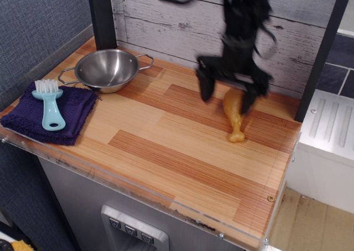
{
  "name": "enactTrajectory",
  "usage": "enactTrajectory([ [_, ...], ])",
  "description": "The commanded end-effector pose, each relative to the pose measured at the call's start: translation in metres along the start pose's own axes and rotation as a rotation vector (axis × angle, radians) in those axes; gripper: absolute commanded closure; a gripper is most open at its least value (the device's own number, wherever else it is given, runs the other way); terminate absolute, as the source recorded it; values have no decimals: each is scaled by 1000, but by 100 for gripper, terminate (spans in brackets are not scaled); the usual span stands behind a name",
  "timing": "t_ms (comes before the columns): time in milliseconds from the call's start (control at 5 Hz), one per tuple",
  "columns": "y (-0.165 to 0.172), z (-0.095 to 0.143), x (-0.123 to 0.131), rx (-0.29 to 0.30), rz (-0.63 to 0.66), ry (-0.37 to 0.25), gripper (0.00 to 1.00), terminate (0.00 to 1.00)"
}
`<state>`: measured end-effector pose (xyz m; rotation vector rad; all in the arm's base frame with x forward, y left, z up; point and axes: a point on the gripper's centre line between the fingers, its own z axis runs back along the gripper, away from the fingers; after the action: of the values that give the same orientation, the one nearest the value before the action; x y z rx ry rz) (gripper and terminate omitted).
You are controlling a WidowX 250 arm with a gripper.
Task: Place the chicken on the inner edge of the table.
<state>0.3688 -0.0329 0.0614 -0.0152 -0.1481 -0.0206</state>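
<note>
The golden-tan chicken (pixel 235 118) lies on the striped wooden table (pixel 166 146) at the right, near the back wall, with its bone tip pointing toward the front. My black gripper (pixel 227 93) hangs just above its bulbous end and is blurred by motion. Its fingers (pixel 204 88) are spread wide apart and hold nothing. The left finger stands clear to the left of the chicken. The right finger partly covers the chicken's top end.
A steel bowl (pixel 106 68) stands at the back left. A light blue brush (pixel 50 104) lies on a purple cloth (pixel 77 113) at the left edge. A black post (pixel 102 16) and a white plank wall (pixel 177 13) stand behind. A clear acrylic rim (pixel 166 198) lines the front.
</note>
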Motion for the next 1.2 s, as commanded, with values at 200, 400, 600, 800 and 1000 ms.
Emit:
enactTrajectory([
  [200, 75, 68, -18, -62, -11, -70, 0, 0],
  [400, 83, 57, -31, -59, -46, -34, 0, 0],
  [600, 86, 59, -35, -35, -40, -30, 0, 0],
  [800, 87, 62, -40, -28, -17, -36, 0, 0],
  [1000, 87, 62, -40, -28, -17, -36, 0, 0],
])
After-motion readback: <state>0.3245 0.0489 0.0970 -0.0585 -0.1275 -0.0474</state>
